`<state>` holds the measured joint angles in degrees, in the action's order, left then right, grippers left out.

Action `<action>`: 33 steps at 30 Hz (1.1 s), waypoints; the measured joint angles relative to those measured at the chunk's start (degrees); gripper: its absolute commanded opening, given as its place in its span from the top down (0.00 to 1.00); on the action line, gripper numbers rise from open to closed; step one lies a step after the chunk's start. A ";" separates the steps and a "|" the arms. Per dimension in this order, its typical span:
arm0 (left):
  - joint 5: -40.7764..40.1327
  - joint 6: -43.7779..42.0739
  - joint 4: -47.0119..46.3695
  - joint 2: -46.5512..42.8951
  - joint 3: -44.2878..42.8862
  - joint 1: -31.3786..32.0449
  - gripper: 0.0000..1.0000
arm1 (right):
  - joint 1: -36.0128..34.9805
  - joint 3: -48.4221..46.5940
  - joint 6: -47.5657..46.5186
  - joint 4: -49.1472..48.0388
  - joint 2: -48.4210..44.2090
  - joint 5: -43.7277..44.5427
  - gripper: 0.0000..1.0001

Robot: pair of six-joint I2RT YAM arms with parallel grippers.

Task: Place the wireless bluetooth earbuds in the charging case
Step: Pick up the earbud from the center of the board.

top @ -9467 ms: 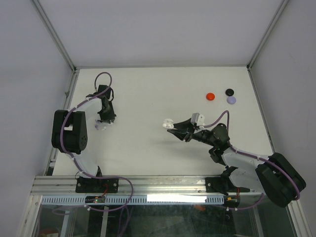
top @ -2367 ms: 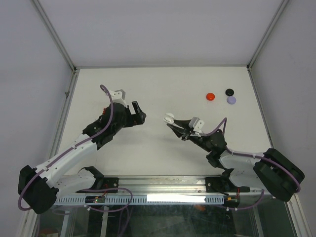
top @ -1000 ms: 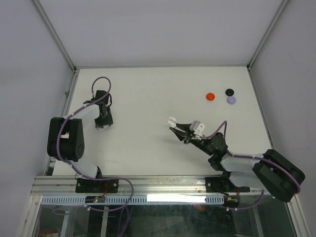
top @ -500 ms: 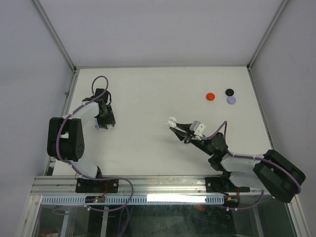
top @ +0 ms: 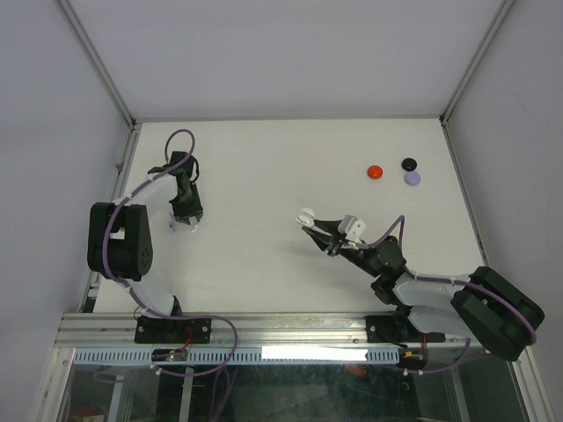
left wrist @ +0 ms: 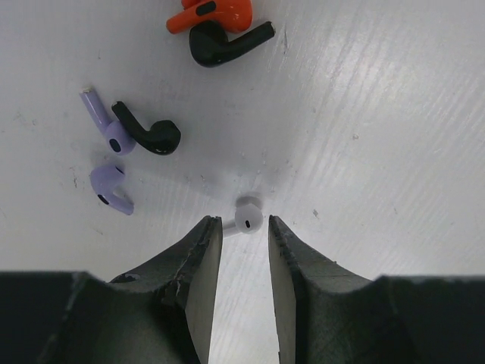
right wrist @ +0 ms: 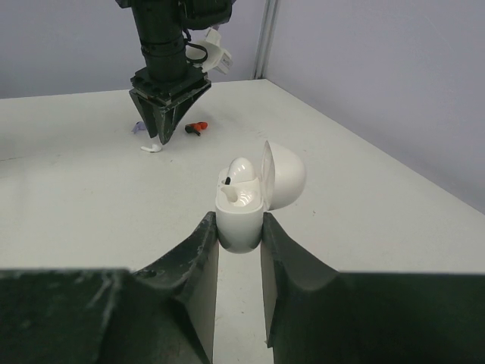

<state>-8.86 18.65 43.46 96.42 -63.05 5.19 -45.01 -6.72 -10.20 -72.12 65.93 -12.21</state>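
Note:
My left gripper [left wrist: 241, 226] points down at the table, open but narrow. A white earbud [left wrist: 248, 216] lies between its fingertips with its stem toward the left finger and a gap on the right. Further out lie an orange earbud [left wrist: 218, 10], two black earbuds [left wrist: 226, 42] [left wrist: 148, 133] and two lavender earbuds [left wrist: 104, 125] [left wrist: 111, 189]. My right gripper [right wrist: 239, 221] is shut on the white charging case [right wrist: 241, 216], which it holds upright with its lid open. One white earbud [right wrist: 241, 170] sits inside. From above, the case [top: 306, 215] is mid-table and my left gripper [top: 185, 221] is at the far left.
Three small round pieces lie at the back right of the table: red [top: 376, 171], black [top: 409, 163] and lavender [top: 413, 178]. The metal frame rail [top: 114, 189] runs close beside my left arm. White walls enclose the table.
My left gripper's jaws have opened wider around the white earbud and its arm has shifted slightly. My right gripper has kept the case still.

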 measured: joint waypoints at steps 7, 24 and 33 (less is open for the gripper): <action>-0.24 -1.51 0.68 4.15 -0.61 0.85 0.71 | 0.00 0.00 -0.02 0.02 0.00 -0.02 1.00; 0.20 -1.70 1.29 5.35 -1.49 1.64 0.80 | 0.00 0.00 -0.02 0.87 0.00 -0.07 1.00; 0.48 -1.07 1.27 5.25 -1.46 1.64 0.94 | 0.00 0.00 -0.04 1.75 -0.07 -0.20 1.00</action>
<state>-8.38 17.58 44.73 101.67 -64.51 6.83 -45.01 -6.72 -10.24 -70.37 65.87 -12.40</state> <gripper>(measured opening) 0.189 0.263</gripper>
